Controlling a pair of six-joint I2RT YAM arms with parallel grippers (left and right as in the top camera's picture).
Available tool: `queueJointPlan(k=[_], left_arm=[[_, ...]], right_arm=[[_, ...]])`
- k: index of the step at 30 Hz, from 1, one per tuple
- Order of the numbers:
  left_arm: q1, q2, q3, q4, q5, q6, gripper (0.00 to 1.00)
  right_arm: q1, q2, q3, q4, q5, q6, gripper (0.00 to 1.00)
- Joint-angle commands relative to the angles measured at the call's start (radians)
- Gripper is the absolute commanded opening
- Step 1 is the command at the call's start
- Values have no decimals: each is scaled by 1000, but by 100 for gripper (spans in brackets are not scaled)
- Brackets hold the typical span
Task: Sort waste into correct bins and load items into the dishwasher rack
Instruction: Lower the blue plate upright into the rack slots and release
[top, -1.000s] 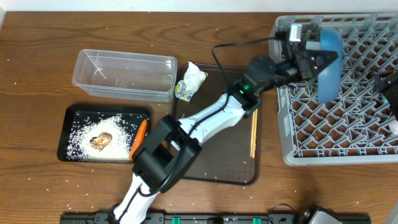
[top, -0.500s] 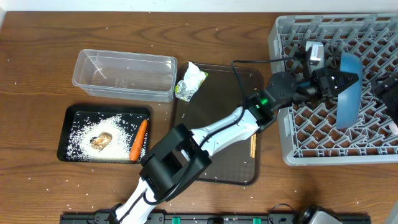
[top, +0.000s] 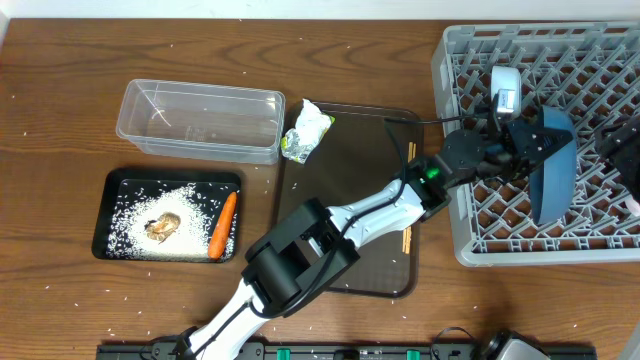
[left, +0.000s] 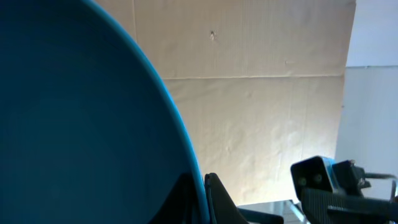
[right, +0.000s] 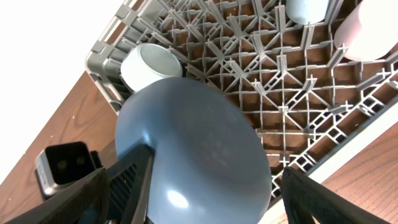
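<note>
My left gripper (top: 528, 142) is shut on the rim of the dark-blue plate (top: 553, 168), holding it on edge over the grey dishwasher rack (top: 458, 62). In the left wrist view the plate (left: 81, 124) fills the left side, its rim pinched between the fingertips (left: 219, 198). The right wrist view shows the plate's underside (right: 199, 143) over the rack, between my right gripper's (right: 196, 205) widely open fingers. A white bowl (right: 152, 62) and two cups (right: 308, 7) sit in the rack. The carrot (top: 223, 224), brown lump (top: 163, 227) and rice lie in the black tray (top: 170, 178). A wrapper (top: 306, 132) lies beside the clear tub (top: 200, 120).
The left arm stretches across the brown serving tray (top: 350, 270), partly hiding the wooden chopsticks (top: 408, 238) on it. Rice grains are scattered in the black tray. My right gripper (top: 625, 150) sits at the rack's right edge, near the plate.
My left gripper has carried the plate rightward and toward the rack's front, lowering it among the pegs. The right gripper has stayed open in place.
</note>
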Motion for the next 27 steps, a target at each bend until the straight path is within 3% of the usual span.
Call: queueJointPlan(k=[1, 7, 12, 27], left_arm=[[-20, 36, 46, 4, -9, -53, 6], [-28, 37, 93, 94, -8, 3, 6], [-33, 37, 173, 69, 7, 28, 7], [-43, 73, 176, -31, 11, 23, 6]], right_arm=[[-14, 2, 5, -1, -7, -18, 81], [-14, 2, 5, 0, 0, -25, 81], [-14, 2, 5, 0, 0, -30, 82], [-14, 2, 5, 1, 0, -32, 82]])
